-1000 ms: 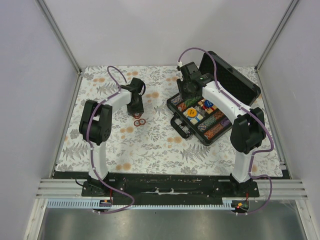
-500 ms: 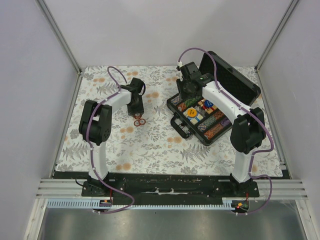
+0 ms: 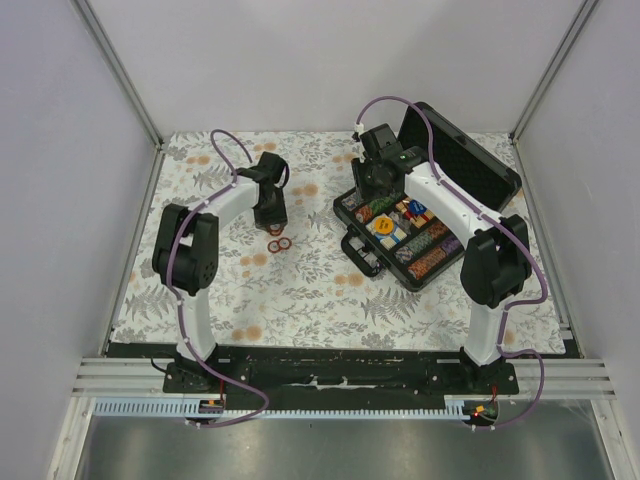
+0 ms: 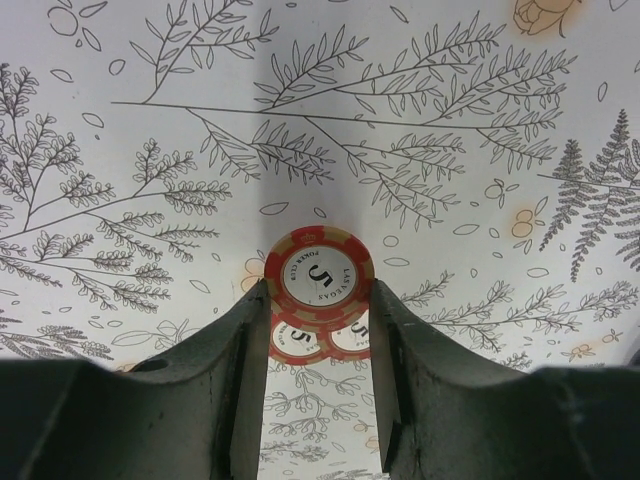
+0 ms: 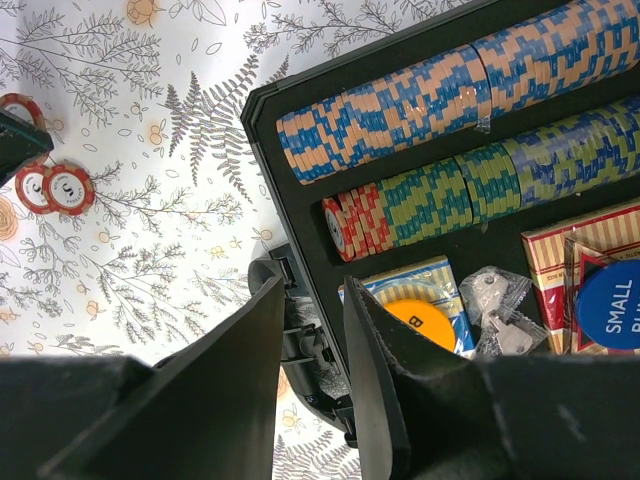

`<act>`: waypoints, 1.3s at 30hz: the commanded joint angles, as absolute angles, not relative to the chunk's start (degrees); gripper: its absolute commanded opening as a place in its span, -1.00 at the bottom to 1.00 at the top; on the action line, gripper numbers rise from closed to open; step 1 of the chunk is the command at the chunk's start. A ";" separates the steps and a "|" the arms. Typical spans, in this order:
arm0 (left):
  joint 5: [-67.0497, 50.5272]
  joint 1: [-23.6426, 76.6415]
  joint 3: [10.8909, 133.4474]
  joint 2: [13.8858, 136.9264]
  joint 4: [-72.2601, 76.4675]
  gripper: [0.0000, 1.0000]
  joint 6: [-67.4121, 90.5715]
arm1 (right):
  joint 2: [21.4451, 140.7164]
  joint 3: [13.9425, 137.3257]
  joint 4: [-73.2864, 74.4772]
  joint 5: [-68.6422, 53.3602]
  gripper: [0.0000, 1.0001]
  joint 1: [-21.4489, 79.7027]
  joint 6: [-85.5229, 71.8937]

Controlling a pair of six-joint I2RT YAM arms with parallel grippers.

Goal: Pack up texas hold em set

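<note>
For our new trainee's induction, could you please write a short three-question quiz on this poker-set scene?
1. True or false: the black case has its lid shut.
2. What does the left gripper hold: A) a red chip, B) a blue disc, C) a card deck?
3. How many loose chips lie on the table?
Key: 1 false, it stands open; 2 A; 3 two.
</note>
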State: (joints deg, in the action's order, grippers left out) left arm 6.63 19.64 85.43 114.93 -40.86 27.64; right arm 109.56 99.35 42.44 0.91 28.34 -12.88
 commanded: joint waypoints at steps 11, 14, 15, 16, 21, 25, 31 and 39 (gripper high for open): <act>3.61 21.44 84.63 106.97 -42.36 -0.30 31.11 | 106.61 98.09 39.29 -5.52 -0.21 29.79 -14.50; 3.69 21.97 86.83 106.44 -44.20 -0.32 33.56 | 104.69 92.32 33.42 -10.62 -0.06 29.71 -16.52; 3.95 22.15 87.53 106.17 -44.64 -0.32 34.53 | 103.46 89.41 29.31 -12.90 0.00 29.97 -17.57; 4.13 22.50 88.06 106.17 -45.00 -0.33 35.50 | 102.14 85.90 24.22 -15.18 0.06 29.88 -18.71; 7.99 23.64 90.00 105.21 -45.70 -0.38 39.98 | 97.74 71.74 3.82 -21.53 0.22 30.06 -28.20; 10.72 24.43 91.75 104.50 -47.10 -0.40 42.53 | 97.12 64.44 -11.74 -22.68 0.31 31.02 -34.70; 14.15 25.84 96.50 103.80 -51.15 -0.46 46.57 | 97.91 57.40 -28.72 -17.15 0.46 33.83 -42.79; 15.12 27.16 98.26 101.25 -54.49 -0.46 52.11 | 100.98 55.46 -41.03 -11.60 0.54 38.14 -47.81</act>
